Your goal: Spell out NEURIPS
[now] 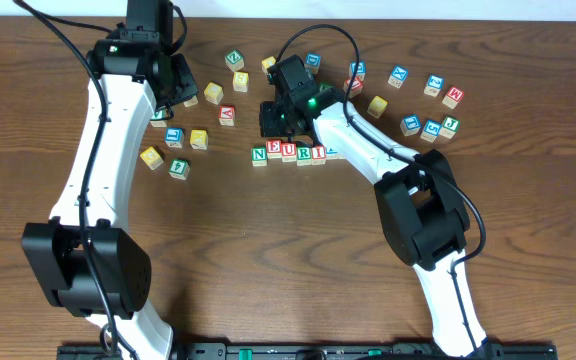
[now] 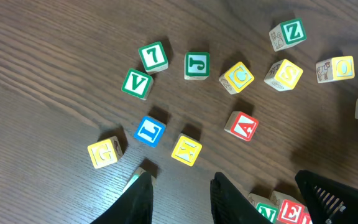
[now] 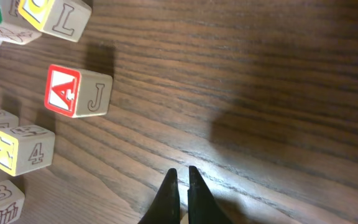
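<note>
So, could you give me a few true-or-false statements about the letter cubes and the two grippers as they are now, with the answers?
1. A row of cubes on the table reads N, E, U, R, I. True.
2. The right gripper holds a cube. False: its fingers are shut together on nothing, over bare wood.
3. The yellow S cube sits in that row. False: it lies loose beside the yellow C cube.
4. The left gripper has a gap between its fingers. True.
5. The red A cube touches no other cube. True.
</note>
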Controlling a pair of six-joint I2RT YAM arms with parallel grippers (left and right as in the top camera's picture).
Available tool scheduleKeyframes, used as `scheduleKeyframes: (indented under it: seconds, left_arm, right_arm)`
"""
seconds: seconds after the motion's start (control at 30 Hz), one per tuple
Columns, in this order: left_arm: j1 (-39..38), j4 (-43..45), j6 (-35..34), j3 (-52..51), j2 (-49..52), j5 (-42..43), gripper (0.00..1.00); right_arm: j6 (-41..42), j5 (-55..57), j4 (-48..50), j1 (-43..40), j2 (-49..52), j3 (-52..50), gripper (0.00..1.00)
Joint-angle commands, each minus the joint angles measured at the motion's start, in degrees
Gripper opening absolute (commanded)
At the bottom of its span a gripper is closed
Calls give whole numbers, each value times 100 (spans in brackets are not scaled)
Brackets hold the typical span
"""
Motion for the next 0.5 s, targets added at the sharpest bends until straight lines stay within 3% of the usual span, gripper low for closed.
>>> scheduleKeyframes:
  seconds: [0.0, 0.47]
  left_arm:
    - [7, 2, -52, -59, 76, -92, 31]
    - [7, -22, -50, -59, 85, -94, 33]
  right_arm:
    - [-87, 31, -94, 11, -37, 48, 2]
    - [-105, 72, -485, 76, -22, 48, 1]
